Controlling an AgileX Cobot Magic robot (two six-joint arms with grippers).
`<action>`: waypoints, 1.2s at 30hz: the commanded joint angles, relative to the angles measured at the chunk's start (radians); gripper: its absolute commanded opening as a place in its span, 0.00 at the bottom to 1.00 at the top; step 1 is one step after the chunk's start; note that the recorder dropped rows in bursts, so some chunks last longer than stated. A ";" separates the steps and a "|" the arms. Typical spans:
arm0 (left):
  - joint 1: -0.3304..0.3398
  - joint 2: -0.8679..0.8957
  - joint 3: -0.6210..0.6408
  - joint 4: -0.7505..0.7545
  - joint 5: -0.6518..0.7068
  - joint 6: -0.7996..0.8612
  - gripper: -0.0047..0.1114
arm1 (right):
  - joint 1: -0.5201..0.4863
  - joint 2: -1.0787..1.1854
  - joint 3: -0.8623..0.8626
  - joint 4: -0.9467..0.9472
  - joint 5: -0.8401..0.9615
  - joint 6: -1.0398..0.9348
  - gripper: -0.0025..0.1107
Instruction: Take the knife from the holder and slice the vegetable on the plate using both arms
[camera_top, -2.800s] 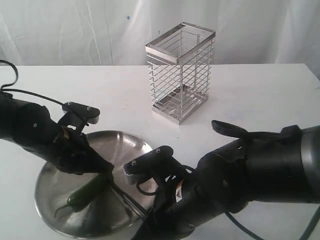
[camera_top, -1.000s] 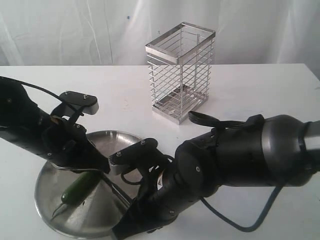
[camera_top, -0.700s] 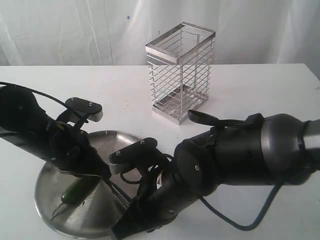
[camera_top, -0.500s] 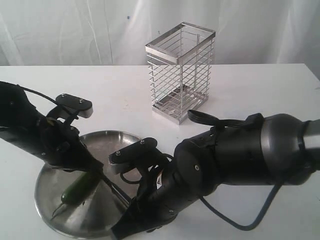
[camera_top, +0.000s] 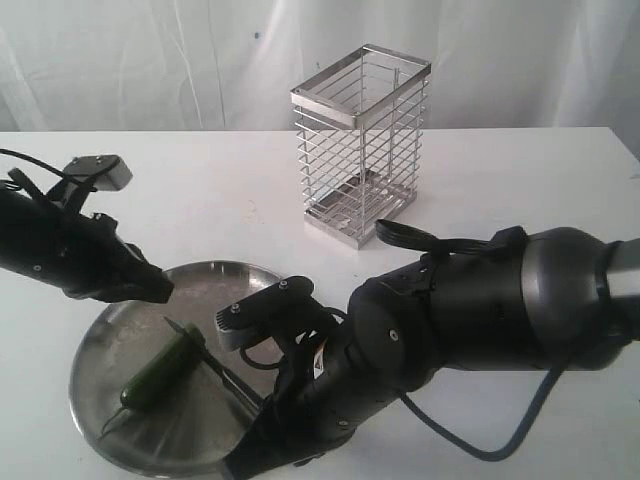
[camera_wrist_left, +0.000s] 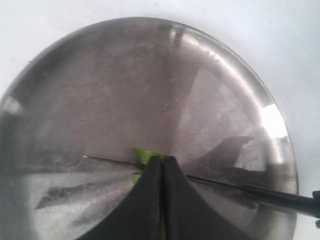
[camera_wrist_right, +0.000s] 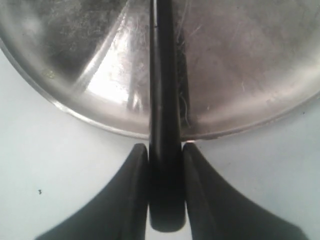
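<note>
The dark green vegetable (camera_top: 158, 372) lies on the steel plate (camera_top: 120, 330), its stem tail toward the plate's front left. The slim dark knife (camera_top: 215, 362) rests with its blade across the vegetable's upper end. My right gripper (camera_wrist_right: 166, 150) is shut on the knife's black handle (camera_wrist_right: 165, 200) just off the plate's rim (camera_wrist_right: 225, 120). Drawn back over the plate's left rim, my left gripper (camera_top: 158, 290) has its fingers shut on nothing. In the left wrist view a bit of the vegetable (camera_wrist_left: 144, 154) shows behind the gripper (camera_wrist_left: 161, 159), with the knife (camera_wrist_left: 215, 183) crossing the plate (camera_wrist_left: 150, 90).
The silver wire holder (camera_top: 362, 145) stands upright at the back of the white table, with no knife in it. My bulky right arm (camera_top: 450, 330) covers the table in front of the holder and the plate's right edge.
My left gripper has pulled off the vegetable, moving up and left to the plate's left rim. The vegetable stays on the plate. The right arm and the knife have hardly moved.
</note>
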 joint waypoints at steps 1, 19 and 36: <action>0.016 0.030 -0.004 -0.027 0.027 0.024 0.04 | 0.002 -0.003 -0.001 -0.008 0.007 -0.014 0.02; -0.028 0.208 -0.004 -0.116 -0.096 0.103 0.04 | 0.002 -0.003 -0.001 -0.008 0.007 -0.016 0.02; -0.034 0.081 -0.059 -0.078 0.029 0.070 0.04 | 0.002 -0.003 -0.001 -0.008 0.038 -0.016 0.02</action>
